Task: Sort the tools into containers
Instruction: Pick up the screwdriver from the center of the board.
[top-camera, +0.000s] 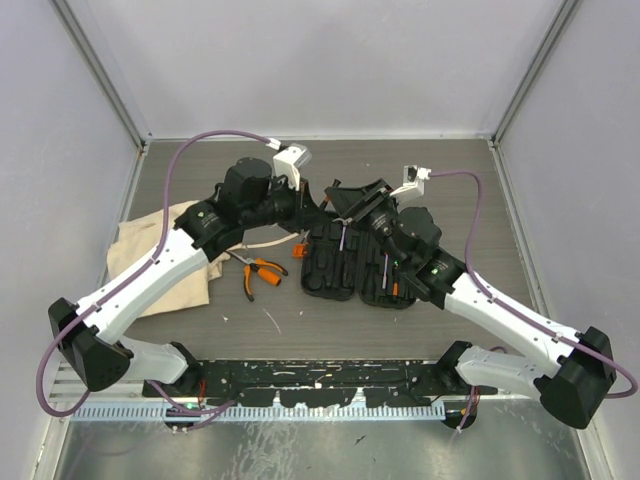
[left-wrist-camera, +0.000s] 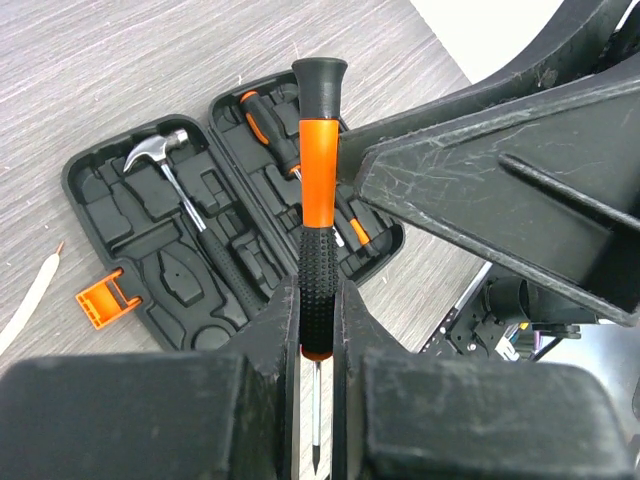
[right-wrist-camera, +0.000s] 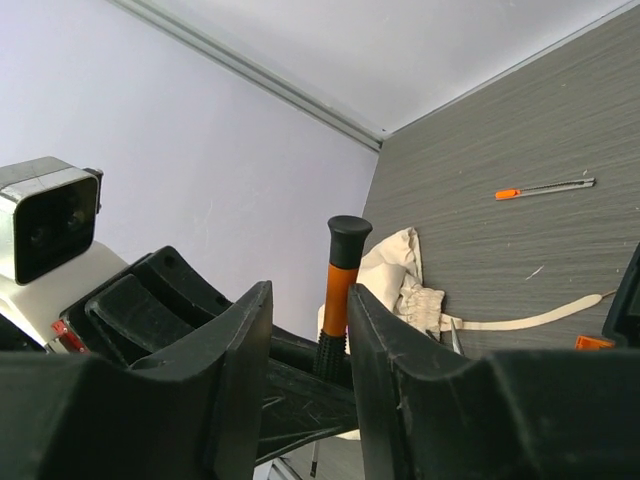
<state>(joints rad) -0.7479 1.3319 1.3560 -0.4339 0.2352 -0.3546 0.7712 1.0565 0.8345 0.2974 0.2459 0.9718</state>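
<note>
Screwdriver (left-wrist-camera: 318, 190) tight within left pincer (left-wrist-camera: 318, 305)

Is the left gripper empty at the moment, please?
No, the left gripper is shut on an orange-and-black screwdriver, clamping its black knurled grip.

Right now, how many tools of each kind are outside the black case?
Pliers: 1
Screwdriver, in the left gripper: 1
Thin orange-tipped utility knife: 1
Total: 3
</note>
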